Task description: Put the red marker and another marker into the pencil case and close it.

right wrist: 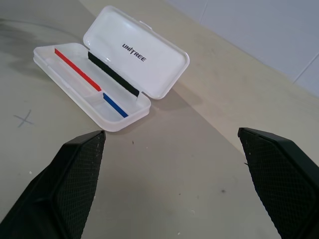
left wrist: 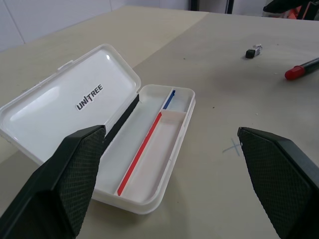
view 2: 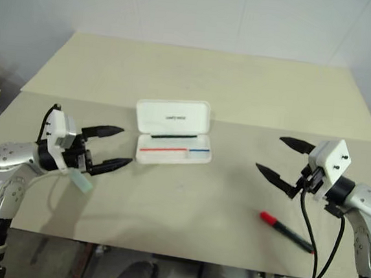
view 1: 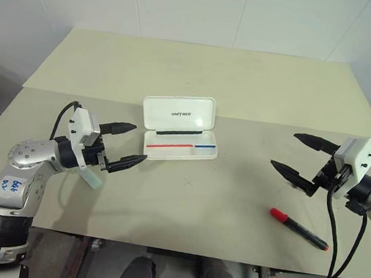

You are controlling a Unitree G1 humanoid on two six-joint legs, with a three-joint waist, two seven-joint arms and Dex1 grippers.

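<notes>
The white pencil case (view 1: 178, 143) lies open at the table's middle, its lid (view 1: 178, 112) standing up behind a tray that shows a black strip along its back and red and blue lines. The red marker (view 1: 298, 228), black with a red cap, lies flat near the front edge on the right. My right gripper (view 1: 284, 149) hovers open above and behind it, pointing toward the case. On the left, my left gripper (view 1: 138, 143) is open and empty, level, just left of the case. A pale greenish translucent piece (view 1: 92, 178), seemingly another marker's end, pokes out beneath my left hand.
A small black-and-white object (left wrist: 253, 51) lies on the beige table (view 1: 219, 200) beyond the case, near the red marker (left wrist: 301, 69). A faint pencilled cross (left wrist: 232, 146) marks the tabletop beside the case. A seam joins a second table (view 1: 211, 70) behind, up to the white wall.
</notes>
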